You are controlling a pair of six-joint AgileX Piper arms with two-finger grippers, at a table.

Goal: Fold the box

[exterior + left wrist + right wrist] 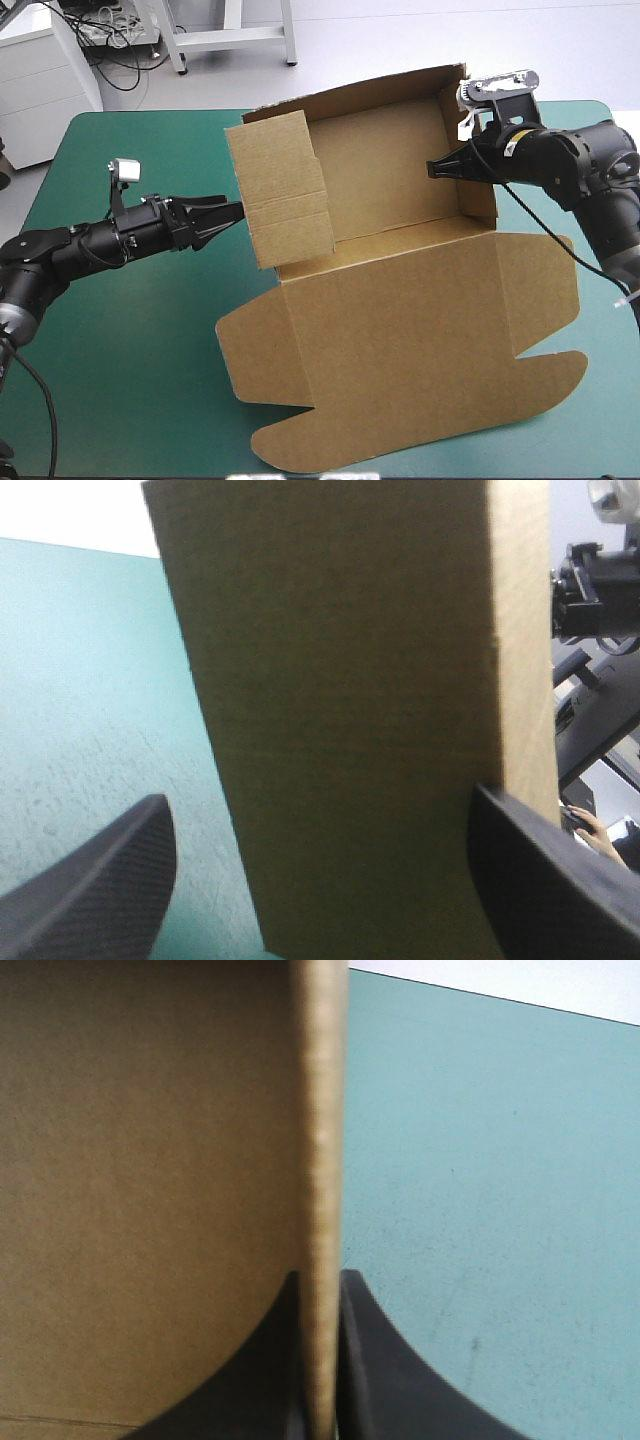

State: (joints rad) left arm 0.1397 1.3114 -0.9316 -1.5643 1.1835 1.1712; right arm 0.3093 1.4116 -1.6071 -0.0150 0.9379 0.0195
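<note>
High view: the box (400,300) sits mid-counter (120,330), about half built. Its back wall and both side walls are up, and the lid (420,400) lies flat toward the near edge. The left tool (232,212) is at the left wall (280,190), the right tool (437,168) on the right wall (475,150).

Left wrist view: we see its fingers spread wide with the wall between them. One finger touches the board, with no pinch.

Right wrist view: the fingers are nearly closed, clamping the wall's edge.

We judge that tucking the side walls is left to do.
</note>
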